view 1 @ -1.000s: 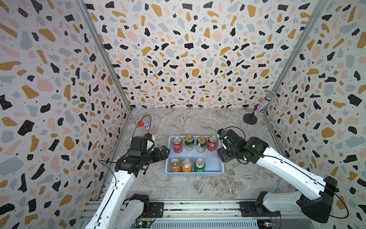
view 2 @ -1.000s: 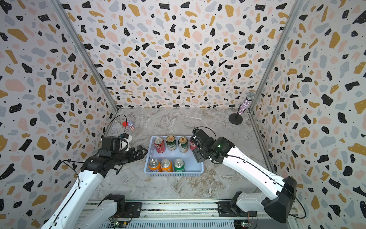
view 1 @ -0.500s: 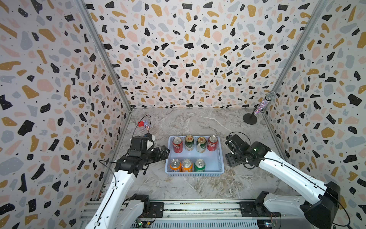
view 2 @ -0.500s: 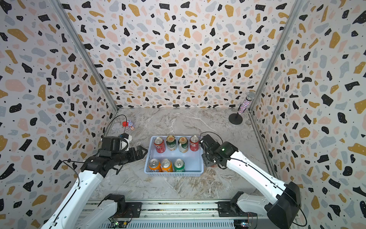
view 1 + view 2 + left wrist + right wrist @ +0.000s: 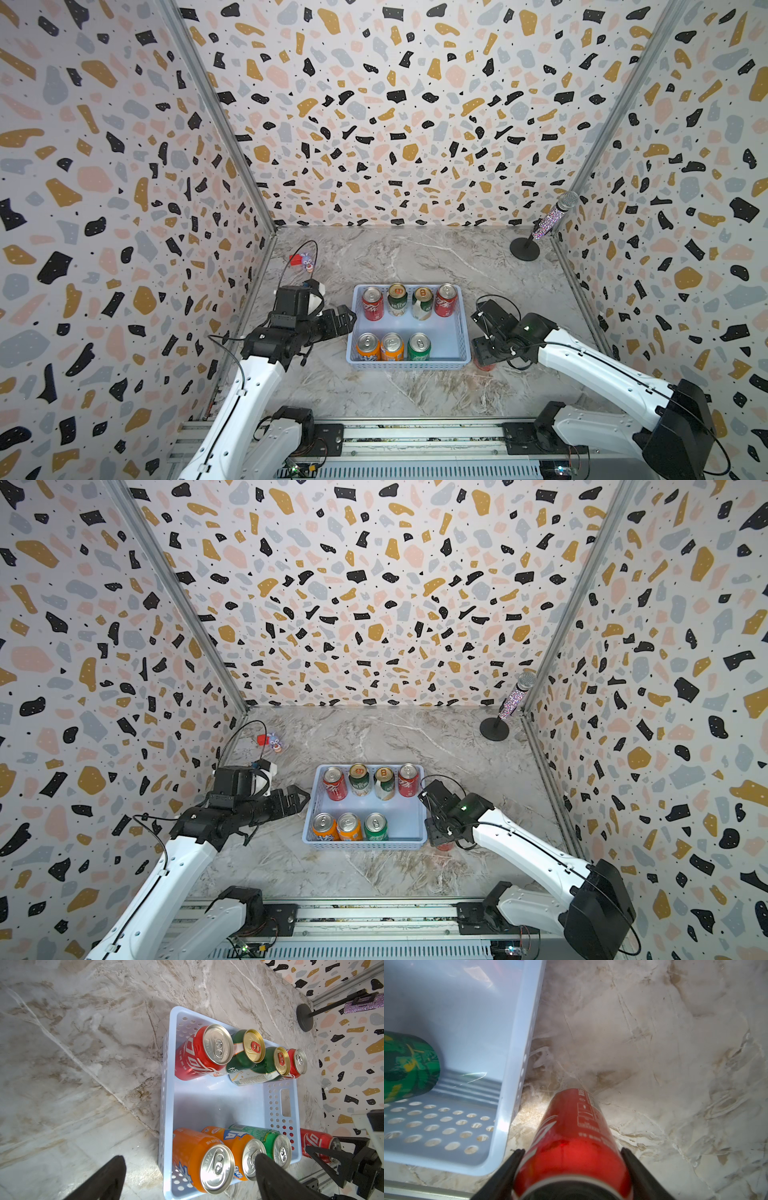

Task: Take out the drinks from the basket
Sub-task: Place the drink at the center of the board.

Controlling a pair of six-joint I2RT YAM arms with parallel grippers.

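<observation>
Red can (image 5: 571, 1122) clamped in right tool (image 5: 572, 1150) (beside basket (image 5: 517, 1064)) | left tool (image 5: 189, 1158) spread, empty

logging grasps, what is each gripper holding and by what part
The right gripper grips a red Coca-Cola can across its sides near the top; the left gripper is open and empty.

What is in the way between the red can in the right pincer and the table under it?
Nothing visible. The right pincer grips the red can outside the basket, close beside its side wall; only bare marble table lies around its base.
</observation>
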